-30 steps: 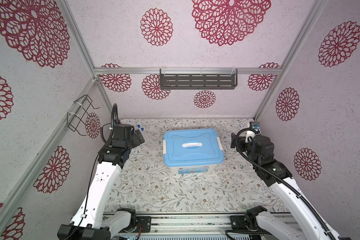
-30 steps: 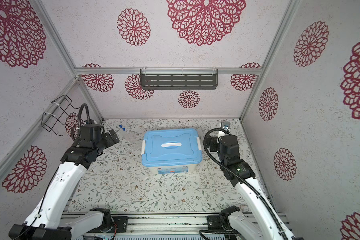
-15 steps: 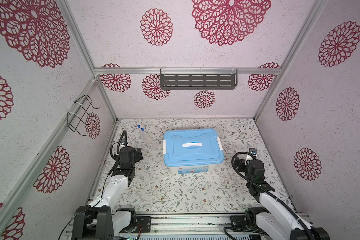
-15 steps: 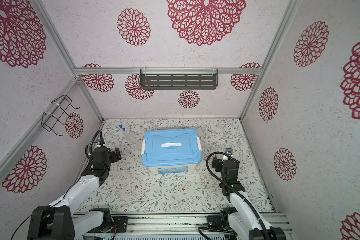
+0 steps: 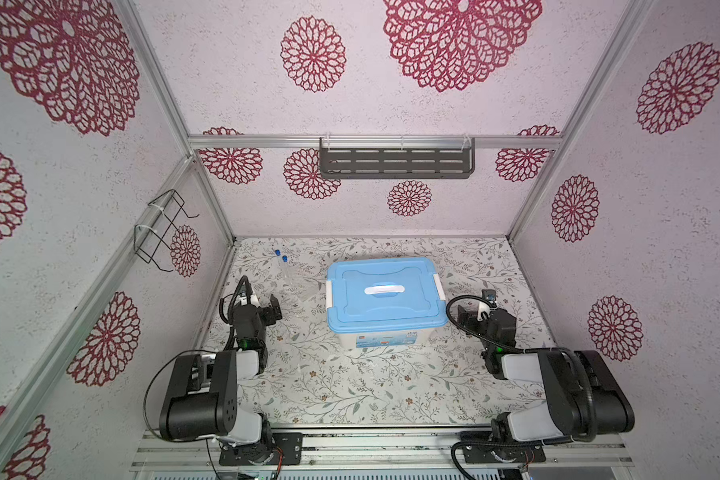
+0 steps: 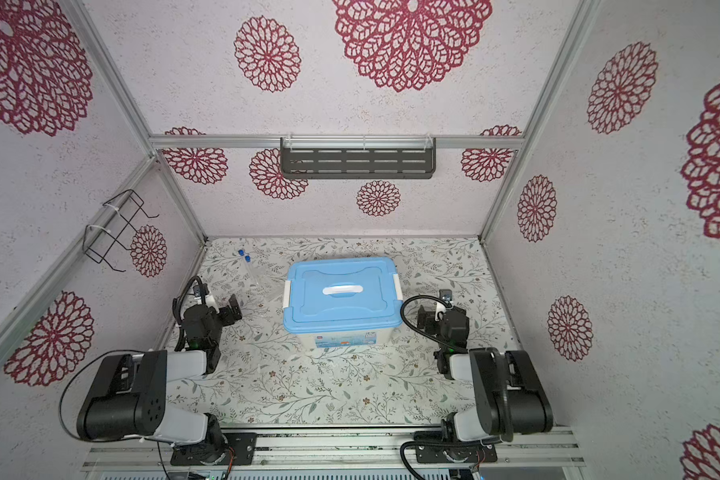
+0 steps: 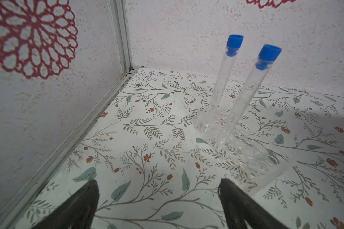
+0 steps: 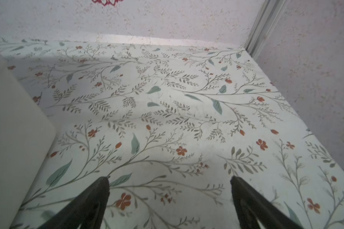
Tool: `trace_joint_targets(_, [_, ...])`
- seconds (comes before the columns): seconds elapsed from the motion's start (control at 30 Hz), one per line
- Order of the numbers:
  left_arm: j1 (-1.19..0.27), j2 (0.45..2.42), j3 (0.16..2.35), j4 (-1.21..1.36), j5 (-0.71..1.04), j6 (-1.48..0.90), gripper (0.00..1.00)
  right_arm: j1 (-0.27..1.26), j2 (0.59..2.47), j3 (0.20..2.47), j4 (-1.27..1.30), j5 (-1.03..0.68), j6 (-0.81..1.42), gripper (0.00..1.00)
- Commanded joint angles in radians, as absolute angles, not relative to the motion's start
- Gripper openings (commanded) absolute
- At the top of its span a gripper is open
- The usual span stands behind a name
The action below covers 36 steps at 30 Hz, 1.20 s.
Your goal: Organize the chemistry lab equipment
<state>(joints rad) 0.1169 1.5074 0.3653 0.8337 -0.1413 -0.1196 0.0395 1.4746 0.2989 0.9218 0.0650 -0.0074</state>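
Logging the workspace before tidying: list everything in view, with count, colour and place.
tubes: two, clear with blue caps, standing in the rack, left rear of the table
rack: one, clear, left of the tub
tub: one, white, table centre
lid: one, light blue with white handle, on the tub
shelf: one, dark grey, back wall
wire basket: one, black, left wall
table: one, floral cover
left gripper: black, open, short of the rack
right gripper: black, open, right of the tub
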Motion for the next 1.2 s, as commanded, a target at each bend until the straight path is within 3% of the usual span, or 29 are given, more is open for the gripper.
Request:
trace_joint_targets(0.0, [0.127,1.550,0.372,0.972,-0.075,-0.091,0.97,-0.025,1.523,0.256,1.192,0.019,0.017,0.99])
trace_joint_targets(0.13, [0.145,1.553,0.446,0.825,-0.089,-0.120,0.98,-0.026,1.540,0.203,1.297,0.016,0.017,0.99])
trace_joint_targets(0.53, [0.155,1.550,0.430,0.852,-0.067,-0.136,0.97,-0.020,1.532,0.231,1.240,0.130,0.055,0.99])
trace_joint_targets(1.17, [0.152,1.551,0.429,0.860,-0.071,-0.131,0.97,-0.016,1.535,0.252,1.203,0.131,0.046,0.99])
